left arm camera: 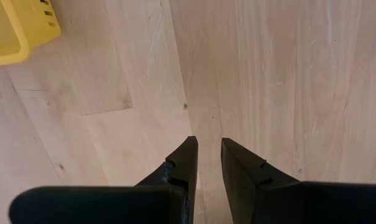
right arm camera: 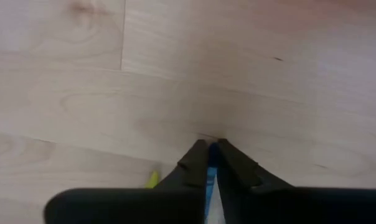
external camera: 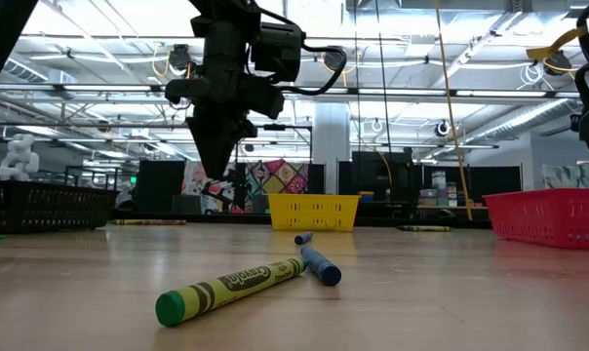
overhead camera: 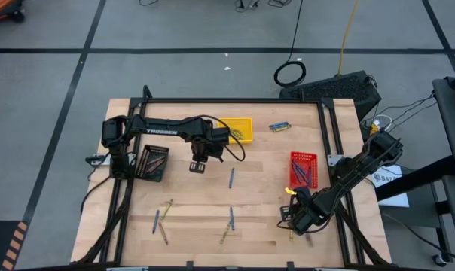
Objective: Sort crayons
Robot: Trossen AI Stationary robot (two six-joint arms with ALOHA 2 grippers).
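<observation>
Wooden table (overhead camera: pixel 250 218), blue crayon (right arm camera: pixel 210 177) inside right tool (right arm camera: pixel 210 149)

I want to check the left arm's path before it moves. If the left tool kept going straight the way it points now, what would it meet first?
Probably only the bare wooden table. The left tool points down at it, empty, with no crayon in line; the yellow tray sits off to the side.

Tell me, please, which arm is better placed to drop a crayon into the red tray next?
The right: its hand is shut on a blue crayon beside the red tray. The left hand hangs empty near the yellow tray.
</observation>
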